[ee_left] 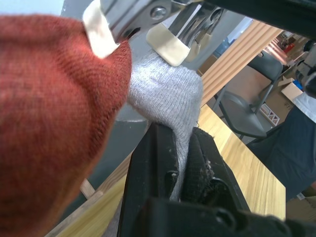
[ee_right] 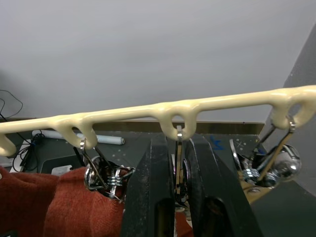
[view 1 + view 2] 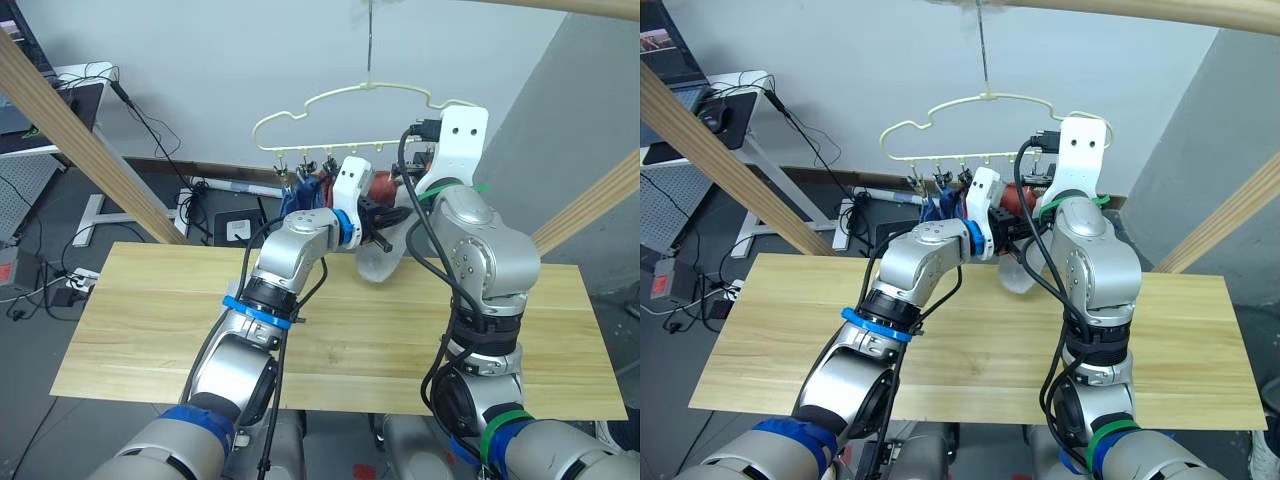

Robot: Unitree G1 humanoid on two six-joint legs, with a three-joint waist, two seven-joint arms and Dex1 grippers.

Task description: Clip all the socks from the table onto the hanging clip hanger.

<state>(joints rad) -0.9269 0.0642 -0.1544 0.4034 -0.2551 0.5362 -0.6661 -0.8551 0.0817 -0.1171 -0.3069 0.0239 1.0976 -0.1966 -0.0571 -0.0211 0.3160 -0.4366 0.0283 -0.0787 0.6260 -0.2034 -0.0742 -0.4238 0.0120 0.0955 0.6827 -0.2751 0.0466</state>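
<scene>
The pale-yellow clip hanger [image 3: 340, 95] hangs by its hook above the far edge of the table [image 3: 150, 320]. A blue sock [image 3: 293, 200] and rust red socks [image 3: 383, 185] dangle from its clips. My left gripper [image 1: 182, 136] is shut on a light grey sock [image 1: 168, 94], holding its top edge up against the cream pads of a metal clip [image 1: 163, 42], right beside a red sock [image 1: 54, 113]. The grey sock [image 3: 378, 262] droops below the hanger. My right gripper [image 2: 177, 143] is raised at the hanger's bar, shut on the wire of one clip [image 2: 178, 132].
Thick slanted wooden poles rise at the left [image 3: 90, 150] and right [image 3: 590, 200], and another crosses overhead [image 3: 560, 5]. A desk [image 3: 60, 100] and floor cables [image 3: 60, 270] lie behind the table's left end. The wood tabletop spreads wide on both sides of my arms.
</scene>
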